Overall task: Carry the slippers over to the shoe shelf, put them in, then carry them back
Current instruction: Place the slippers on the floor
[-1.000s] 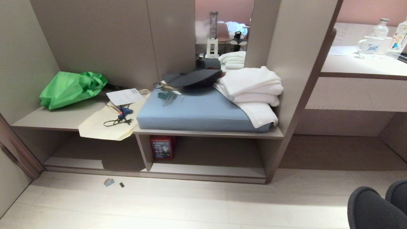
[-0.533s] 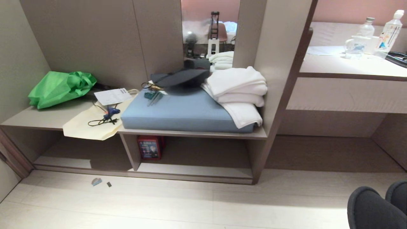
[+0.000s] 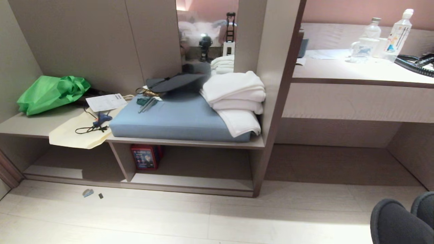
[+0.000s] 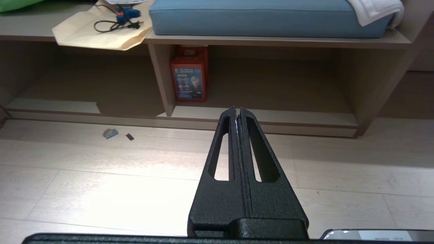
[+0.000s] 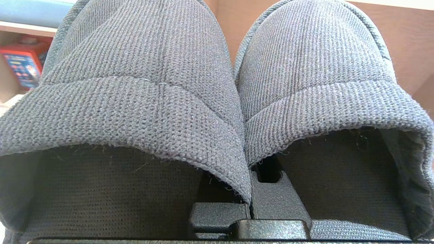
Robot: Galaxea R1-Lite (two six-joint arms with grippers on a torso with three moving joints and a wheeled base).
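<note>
both slippers (image 5: 217, 101) sit side by side, pinched at their inner edges by the right gripper (image 5: 251, 203), off to the right of the shoe shelf (image 3: 190, 184). inside the shoe shelf stands a red box (image 3: 145, 156) beside the divider. left gripper (image 4: 237, 113) is closed tight, empty, pointing toward the shoe shelf.

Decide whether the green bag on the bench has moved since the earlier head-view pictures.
No. The green bag keeps its place beside the paper sheet; the whole scene slid left together, so the camera moved.
</note>
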